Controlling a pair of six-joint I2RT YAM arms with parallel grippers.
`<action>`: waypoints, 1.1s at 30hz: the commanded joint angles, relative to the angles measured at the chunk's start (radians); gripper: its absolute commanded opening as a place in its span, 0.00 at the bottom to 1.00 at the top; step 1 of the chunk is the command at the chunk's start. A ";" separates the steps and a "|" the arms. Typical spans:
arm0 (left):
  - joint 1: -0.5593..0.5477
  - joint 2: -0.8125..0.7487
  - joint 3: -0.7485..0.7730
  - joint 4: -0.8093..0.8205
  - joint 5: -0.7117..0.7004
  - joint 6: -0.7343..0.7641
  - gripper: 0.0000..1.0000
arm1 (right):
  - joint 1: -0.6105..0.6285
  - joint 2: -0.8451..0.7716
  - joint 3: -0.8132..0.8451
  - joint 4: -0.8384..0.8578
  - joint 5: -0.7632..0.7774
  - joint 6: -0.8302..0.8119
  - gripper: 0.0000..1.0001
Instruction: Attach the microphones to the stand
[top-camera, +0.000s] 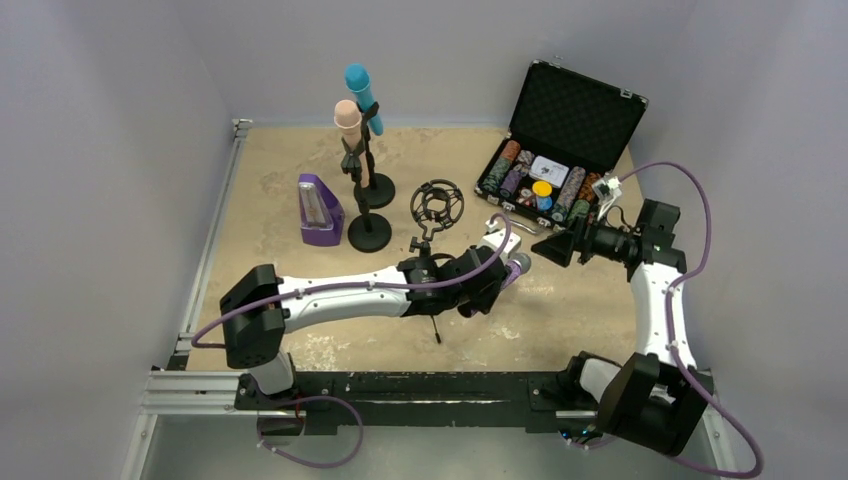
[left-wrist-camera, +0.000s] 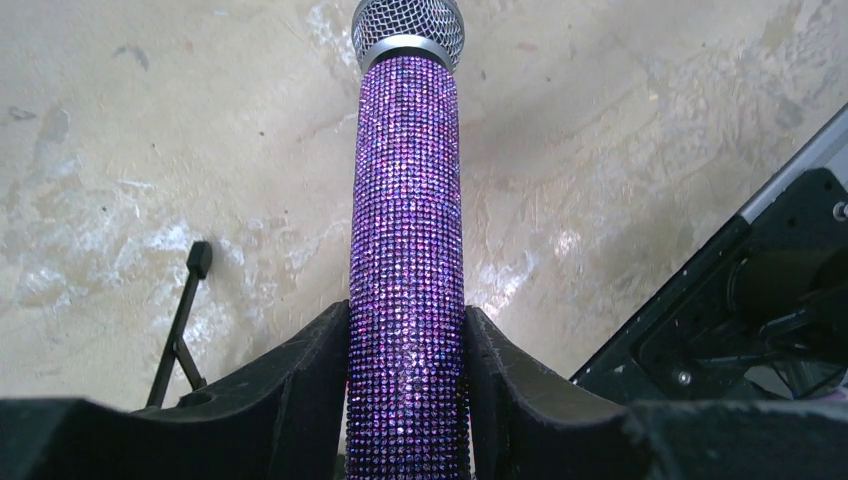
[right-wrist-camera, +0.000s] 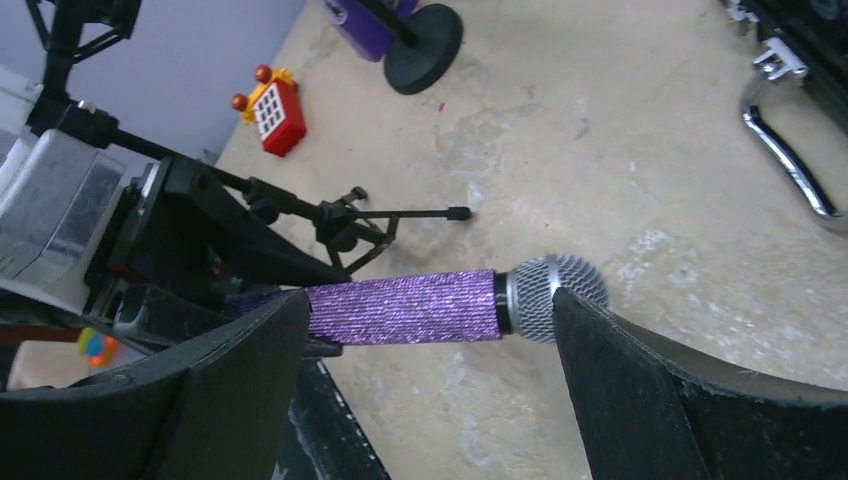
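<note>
Near the middle of the table (top-camera: 270, 180), the purple microphone (left-wrist-camera: 405, 200) is clamped by its handle in the left gripper (left-wrist-camera: 405, 365). It is held roughly level, with its mesh head toward the right gripper (right-wrist-camera: 430, 300), whose jaws stand wide apart near that head. For a clean mount, the handle should be lined up with the empty ring-shaped holder (top-camera: 437, 205) and slid in straight. The blue microphone (top-camera: 358, 85) and pink microphone (top-camera: 348, 118) are seen seated on stands. Rows of poker chips (top-camera: 512, 170) are held in the open case (top-camera: 575, 110).
</note>
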 joint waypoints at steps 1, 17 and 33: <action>0.041 0.023 0.082 0.087 -0.020 0.031 0.00 | -0.003 0.055 0.041 -0.027 -0.163 -0.004 0.95; 0.078 0.158 0.272 0.240 -0.149 0.075 0.00 | 0.016 0.163 -0.174 0.427 0.070 0.862 0.91; 0.049 0.149 0.215 0.337 0.032 -0.001 0.00 | 0.016 0.210 -0.211 0.534 0.035 0.951 0.89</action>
